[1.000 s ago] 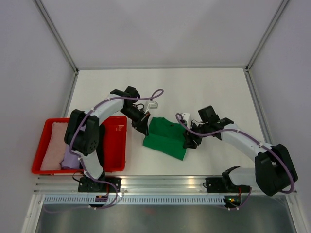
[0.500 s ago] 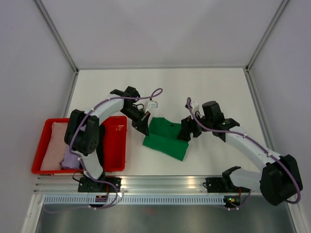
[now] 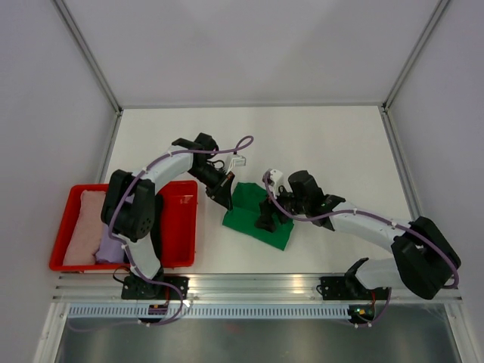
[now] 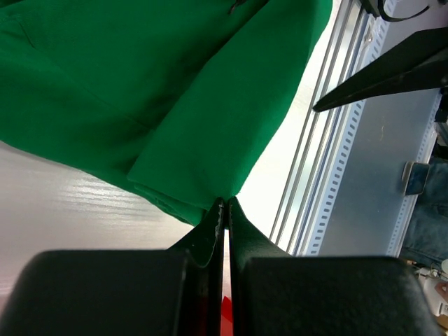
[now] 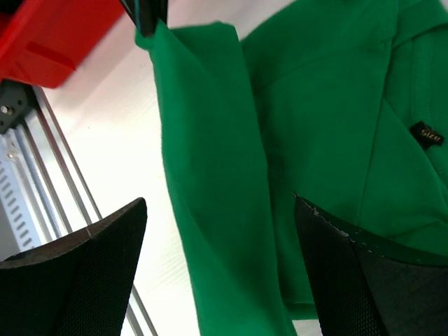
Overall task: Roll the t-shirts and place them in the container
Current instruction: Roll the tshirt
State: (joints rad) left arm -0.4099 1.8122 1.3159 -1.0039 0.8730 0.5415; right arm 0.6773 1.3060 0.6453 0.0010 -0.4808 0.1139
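A bright green t-shirt (image 3: 252, 206) lies folded on the white table, a little left of centre. My left gripper (image 3: 225, 201) is at the shirt's left corner and shut on the cloth edge; in the left wrist view the green t-shirt (image 4: 175, 91) meets the pressed-together gripper tips (image 4: 226, 204). My right gripper (image 3: 266, 218) hangs over the middle of the shirt, open. In the right wrist view its gripper (image 5: 220, 213) straddles a folded band of the green t-shirt (image 5: 210, 161) without touching it. A pale pink t-shirt (image 3: 82, 227) and a lavender t-shirt (image 3: 112, 246) lie in the tray.
A shallow red tray (image 3: 181, 223) stands at the left edge of the table, beside the left arm; a corner of the tray (image 5: 56, 35) shows in the right wrist view. An aluminium rail (image 3: 257, 286) runs along the near edge. Grey walls enclose the table.
My right gripper has opened wide and swung left, from the shirt's right edge to over its middle. The left gripper has kept its grip and place.
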